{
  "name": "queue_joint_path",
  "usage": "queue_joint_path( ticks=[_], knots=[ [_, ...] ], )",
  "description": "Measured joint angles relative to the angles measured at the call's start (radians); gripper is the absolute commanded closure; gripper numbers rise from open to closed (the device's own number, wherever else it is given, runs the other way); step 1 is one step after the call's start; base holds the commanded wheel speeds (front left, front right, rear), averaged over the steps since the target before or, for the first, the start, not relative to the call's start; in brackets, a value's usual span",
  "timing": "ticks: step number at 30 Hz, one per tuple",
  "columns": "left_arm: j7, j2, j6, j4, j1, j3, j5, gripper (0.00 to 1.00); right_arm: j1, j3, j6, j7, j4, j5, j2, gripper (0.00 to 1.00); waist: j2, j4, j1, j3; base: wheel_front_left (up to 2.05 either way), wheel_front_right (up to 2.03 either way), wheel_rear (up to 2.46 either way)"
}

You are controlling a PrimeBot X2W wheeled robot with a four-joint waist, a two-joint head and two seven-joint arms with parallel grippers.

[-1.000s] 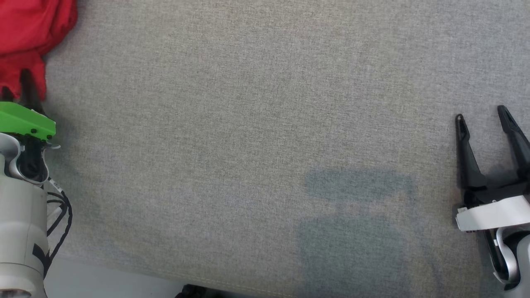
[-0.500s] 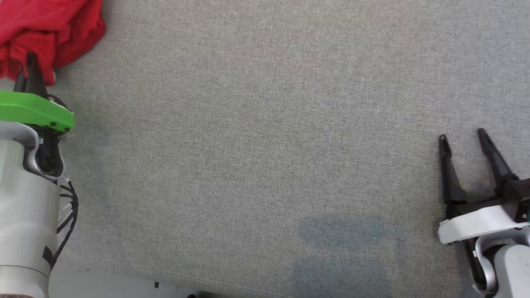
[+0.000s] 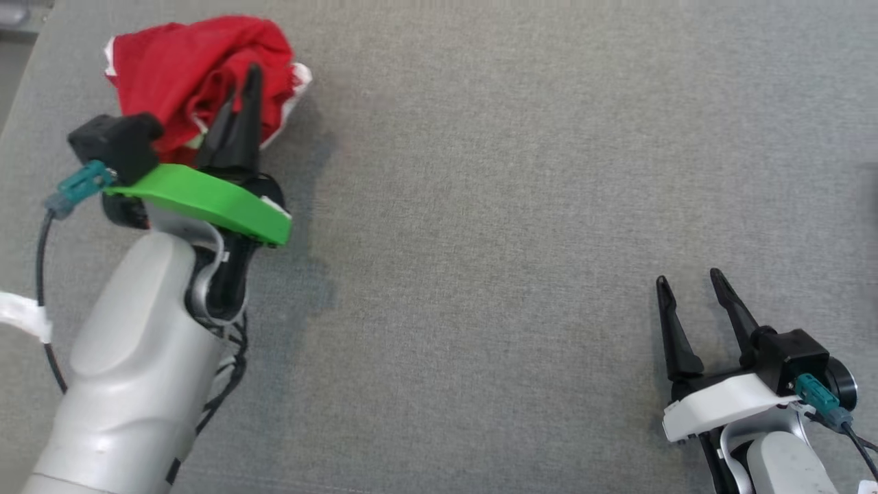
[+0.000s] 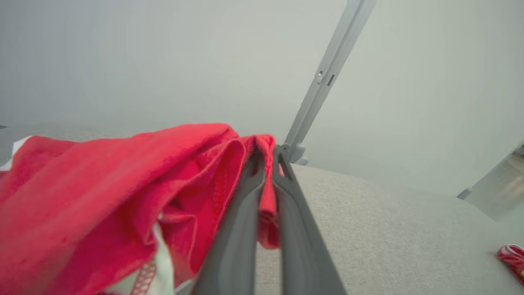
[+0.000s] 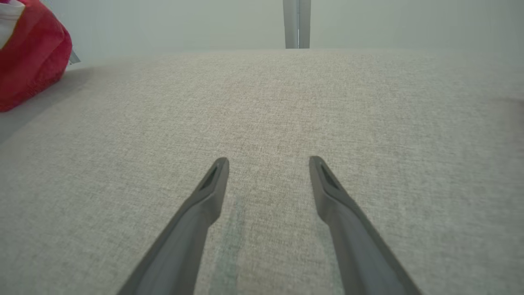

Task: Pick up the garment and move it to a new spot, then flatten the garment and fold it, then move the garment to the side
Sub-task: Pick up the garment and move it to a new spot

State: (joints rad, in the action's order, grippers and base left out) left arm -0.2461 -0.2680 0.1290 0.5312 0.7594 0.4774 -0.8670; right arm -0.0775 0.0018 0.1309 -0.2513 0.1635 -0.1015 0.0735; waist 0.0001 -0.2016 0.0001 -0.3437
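Note:
The garment [image 3: 195, 75] is a crumpled red cloth with white trim, bunched at the far left of the grey fabric table [image 3: 480, 206]. My left gripper [image 3: 251, 72] is shut on a fold of it; in the left wrist view a red fold of the garment [image 4: 102, 196] is pinched between the closed fingers of the left gripper [image 4: 266, 157], and the cloth looks lifted off the surface. My right gripper [image 3: 686, 280] stands open at the lower right, low over bare fabric, nothing between its fingers. The right wrist view shows the right gripper [image 5: 268, 162] spread wide and the garment [image 5: 30, 57] far off at its upper left.
A grey metal post [image 4: 323, 82] rises at the table's far edge behind the garment. A small red-and-white item [image 4: 511, 256] lies on the table at the left wrist view's right edge. The table's left edge [image 3: 27, 75] runs close beside the garment.
The head camera has shifted, bringing more of the garment and left arm into view. The left gripper has shut on the garment and raised it. The right gripper stays open.

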Motion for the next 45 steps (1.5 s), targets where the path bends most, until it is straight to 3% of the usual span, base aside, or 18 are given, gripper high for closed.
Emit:
queue_joint_path(
  ticks=[6, 15, 23, 33, 39, 45],
  knots=[
    [0.074, 0.042, -0.007, -0.258, -0.058, 0.072, -0.023, 1.0, 0.012, 0.003, 0.0, -0.01, 0.043, -0.017, -0.016, 0.0, 0.0, 0.065, 0.0, 0.059, 0.0, 0.0, 0.0],
    [0.209, 0.097, -0.094, -0.647, -0.133, 0.145, -0.089, 1.0, 0.023, 0.008, 0.0, -0.01, 0.03, -0.053, -0.023, 0.0, 0.0, 0.171, 0.0, 0.112, 0.0, 0.0, 0.0],
    [0.27, 0.16, -0.164, -0.813, -0.176, 0.194, -0.161, 1.0, 0.027, 0.012, 0.0, -0.01, 0.025, -0.085, -0.023, 0.0, 0.0, 0.234, 0.0, 0.121, 0.0, 0.0, 0.0],
    [0.233, 0.134, -0.219, -0.67, -0.186, 0.135, -0.141, 1.0, 0.02, 0.026, 0.0, -0.01, 0.029, -0.1, -0.024, 0.0, 0.0, 0.246, 0.0, 0.097, 0.0, 0.0, 0.0],
    [0.218, 0.122, -0.223, -0.4, -0.188, 0.11, -0.138, 1.0, 0.009, 0.032, 0.0, -0.01, 0.035, -0.099, -0.024, 0.0, -0.0001, 0.247, 0.0, 0.091, 0.0, 0.0, 0.0],
    [0.181, 0.143, -0.199, -0.117, -0.167, 0.089, -0.153, 1.0, -0.001, 0.044, 0.0, -0.01, 0.044, -0.099, -0.024, 0.0, -0.0001, 0.258, 0.0, 0.089, 0.0, 0.0, 0.0]
  ],
)
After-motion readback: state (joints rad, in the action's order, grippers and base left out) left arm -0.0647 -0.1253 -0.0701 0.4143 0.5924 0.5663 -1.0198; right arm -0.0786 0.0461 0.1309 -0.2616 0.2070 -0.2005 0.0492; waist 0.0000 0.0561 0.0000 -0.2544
